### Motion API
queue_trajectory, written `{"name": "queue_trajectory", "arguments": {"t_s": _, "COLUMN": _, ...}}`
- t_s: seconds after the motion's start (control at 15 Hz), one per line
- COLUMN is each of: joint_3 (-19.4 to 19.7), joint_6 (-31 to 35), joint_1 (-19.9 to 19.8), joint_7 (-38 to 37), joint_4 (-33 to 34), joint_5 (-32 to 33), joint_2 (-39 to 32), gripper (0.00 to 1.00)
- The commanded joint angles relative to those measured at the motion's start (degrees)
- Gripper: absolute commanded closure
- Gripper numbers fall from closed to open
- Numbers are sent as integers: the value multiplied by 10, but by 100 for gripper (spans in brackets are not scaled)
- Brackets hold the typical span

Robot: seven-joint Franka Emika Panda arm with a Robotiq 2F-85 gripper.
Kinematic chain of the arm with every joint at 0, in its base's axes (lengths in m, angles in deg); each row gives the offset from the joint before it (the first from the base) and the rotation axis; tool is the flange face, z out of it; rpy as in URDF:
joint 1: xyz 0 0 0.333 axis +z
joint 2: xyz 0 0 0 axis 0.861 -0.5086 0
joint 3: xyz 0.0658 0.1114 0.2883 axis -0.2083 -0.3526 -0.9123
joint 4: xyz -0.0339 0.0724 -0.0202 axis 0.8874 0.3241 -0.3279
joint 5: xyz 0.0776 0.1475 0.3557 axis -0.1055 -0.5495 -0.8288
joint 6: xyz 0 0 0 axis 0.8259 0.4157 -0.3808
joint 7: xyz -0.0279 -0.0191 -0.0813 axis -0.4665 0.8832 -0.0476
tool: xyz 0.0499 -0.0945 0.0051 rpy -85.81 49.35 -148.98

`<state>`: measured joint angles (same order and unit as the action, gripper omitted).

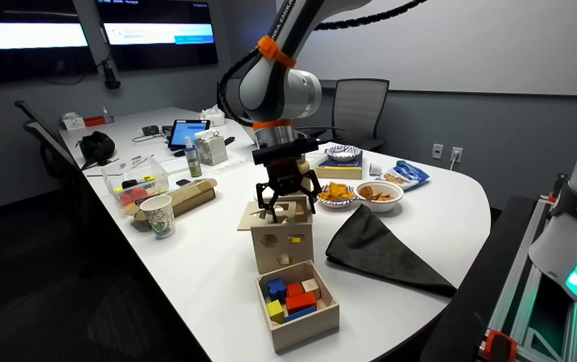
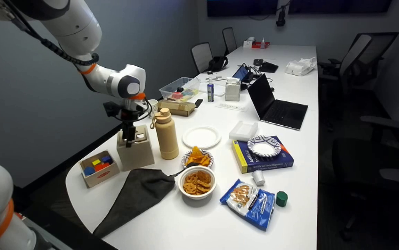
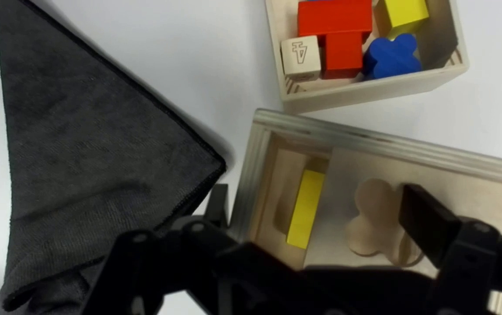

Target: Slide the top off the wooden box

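Note:
The wooden box (image 1: 282, 251) stands on the table and also shows in an exterior view (image 2: 137, 157) and the wrist view (image 3: 251, 192). Its top (image 1: 249, 217), a pale panel with cut-outs, is partly slid off and juts past one side. In the wrist view the top (image 3: 338, 168) leaves a gap along one wall, where a yellow block (image 3: 305, 210) shows inside. My gripper (image 3: 319, 210) is open above the box. One finger is outside the box wall at the gap side; the other is over a cut-out in the top. I cannot tell whether it touches the top.
A low wooden tray (image 1: 308, 333) with colored blocks stands close beside the box. A black cloth (image 2: 140, 191) lies next to the box. A tan bottle (image 2: 167, 139) stands close behind it. Food bowls (image 2: 197, 197), a paper cup (image 1: 160, 216) and a cardboard box (image 1: 190, 198) are nearby.

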<state>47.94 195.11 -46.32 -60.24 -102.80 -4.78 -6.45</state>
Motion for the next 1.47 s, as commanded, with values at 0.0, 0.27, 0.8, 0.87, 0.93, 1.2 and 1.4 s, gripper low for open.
{"name": "queue_trajectory", "arguments": {"t_s": 0.0, "joint_3": 12, "joint_6": -58, "joint_1": 24, "joint_7": -33, "joint_4": 39, "joint_5": 22, "joint_2": -8, "gripper": 0}}
{"name": "queue_trajectory", "arguments": {"t_s": 0.27, "joint_3": 14, "joint_6": -118, "joint_1": 43, "joint_7": -64, "joint_4": 84, "joint_5": 50, "joint_2": -23, "gripper": 0}}
{"name": "queue_trajectory", "arguments": {"t_s": 0.8, "joint_3": 15, "joint_6": -163, "joint_1": 50, "joint_7": -79, "joint_4": 147, "joint_5": 72, "joint_2": -59, "gripper": 0}}
{"name": "queue_trajectory", "arguments": {"t_s": 0.87, "joint_3": 15, "joint_6": -159, "joint_1": 49, "joint_7": -77, "joint_4": 151, "joint_5": 73, "joint_2": -62, "gripper": 0}}
{"name": "queue_trajectory", "arguments": {"t_s": 0.93, "joint_3": 14, "joint_6": -152, "joint_1": 47, "joint_7": -71, "joint_4": 154, "joint_5": 71, "joint_2": -65, "gripper": 0}}
{"name": "queue_trajectory", "arguments": {"t_s": 1.2, "joint_3": 8, "joint_6": -120, "joint_1": 36, "joint_7": -41, "joint_4": 156, "joint_5": 57, "joint_2": -69, "gripper": 0}}
{"name": "queue_trajectory", "arguments": {"t_s": 1.4, "joint_3": -5, "joint_6": -48, "joint_1": 17, "joint_7": 13, "joint_4": 129, "joint_5": 29, "joint_2": -59, "gripper": 0}}
